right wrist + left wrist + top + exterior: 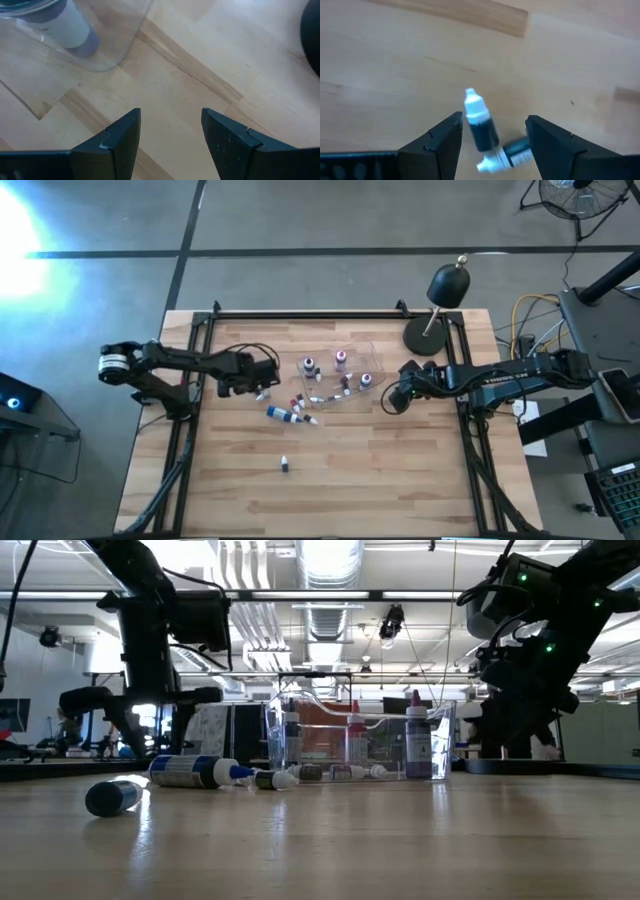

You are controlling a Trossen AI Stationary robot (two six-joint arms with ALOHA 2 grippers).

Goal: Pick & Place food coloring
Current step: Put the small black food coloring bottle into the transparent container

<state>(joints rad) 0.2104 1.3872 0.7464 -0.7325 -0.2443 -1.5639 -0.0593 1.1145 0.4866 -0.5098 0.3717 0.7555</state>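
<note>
Several tiny food coloring bottles lie on their sides on the wooden table left of a clear tray; one blue-bodied bottle is among them. A lone bottle lies nearer the front edge. Three bottles stand upright in the tray. My left gripper points down, open, over the table left of the tray. Its fingers stand on either side of a dark bottle with a white cap, which lies flat with a second bottle beside it. My right gripper waits open at the tray's right end.
A black dome-headed lamp on a round base stands at the table's far right. The tray's clear corner, with a purple-banded bottle in it, lies just ahead of my right gripper. Bare wood stretches toward the near edge.
</note>
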